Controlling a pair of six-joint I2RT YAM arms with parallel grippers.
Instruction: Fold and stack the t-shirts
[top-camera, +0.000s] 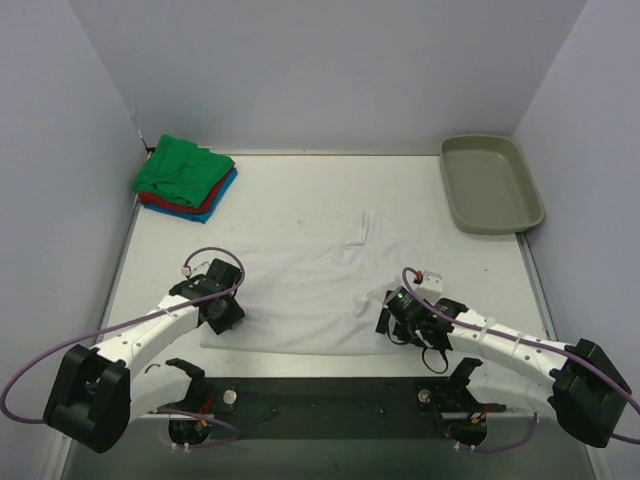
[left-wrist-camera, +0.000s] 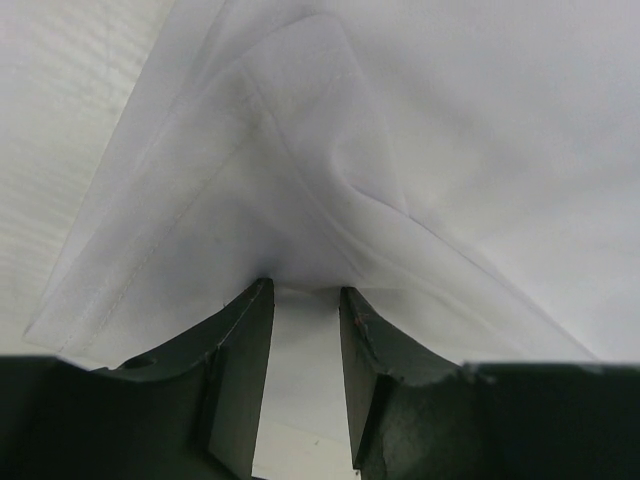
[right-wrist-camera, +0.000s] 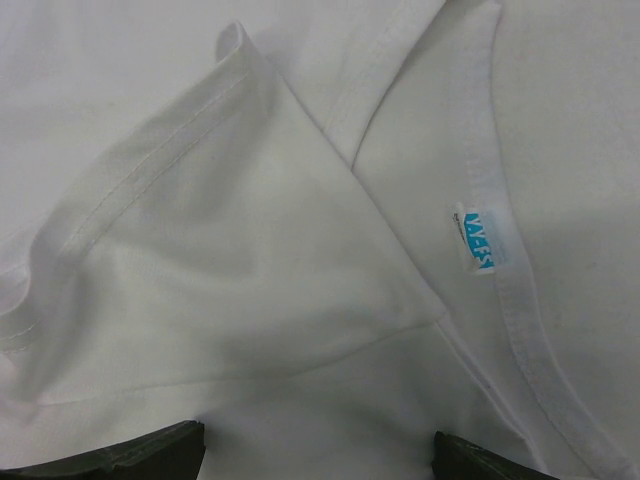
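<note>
Nearest, the left end effector (left-wrist-camera: 303, 293) is standing with jaws partly apart against a raised fold of the white tee (top-camera: 310, 290) spread across the counter (top-camera: 300, 190), grip impossible to tell, while the right end effector (right-wrist-camera: 318, 455) is hovering wide open by its sleeve and folded tees (top-camera: 185, 178) are sitting at 10 o'clock.
</note>
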